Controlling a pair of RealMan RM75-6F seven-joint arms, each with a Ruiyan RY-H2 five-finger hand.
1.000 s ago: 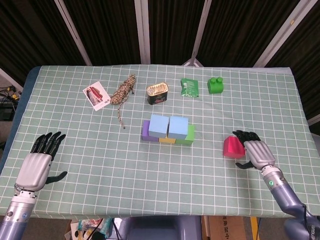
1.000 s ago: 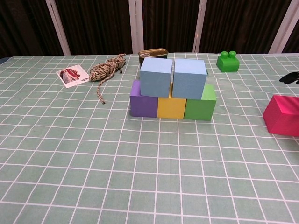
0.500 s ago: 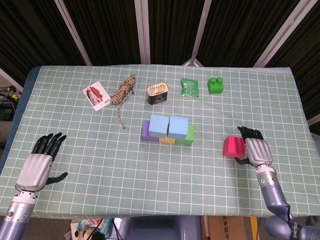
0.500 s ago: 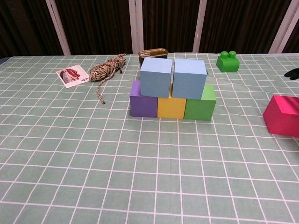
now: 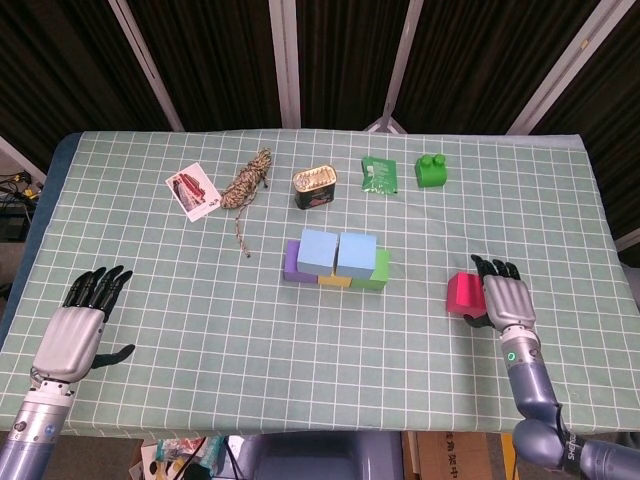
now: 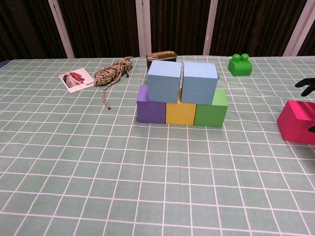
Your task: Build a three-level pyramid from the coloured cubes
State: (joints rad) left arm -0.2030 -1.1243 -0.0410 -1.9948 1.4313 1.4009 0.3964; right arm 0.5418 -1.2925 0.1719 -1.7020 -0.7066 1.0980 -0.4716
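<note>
A purple cube (image 5: 291,262), a yellow cube (image 5: 334,281) and a green cube (image 5: 377,270) form a row mid-table. Two blue cubes (image 5: 317,250) (image 5: 356,253) sit side by side on top of them. In the chest view the same stack shows purple (image 6: 150,109), yellow (image 6: 180,113), green (image 6: 211,113) and blue (image 6: 164,81) (image 6: 199,82). A magenta cube (image 5: 464,293) (image 6: 297,121) lies alone on the cloth to the right. My right hand (image 5: 505,300) is against its right side, fingers stretched out past it and thumb at its near face; no firm grip shows. My left hand (image 5: 75,325) rests open, far left, holding nothing.
Along the back lie a photo card (image 5: 192,190), a coil of twine (image 5: 248,182), an opened tin (image 5: 315,186), a green packet (image 5: 380,174) and a green studded brick (image 5: 431,171). The table's front edge (image 5: 300,430) runs close below both hands.
My right hand has turned and drawn in closer along the magenta cube's right side, its forearm swinging toward the front edge. The cube, the stack and my left hand have stayed put.
</note>
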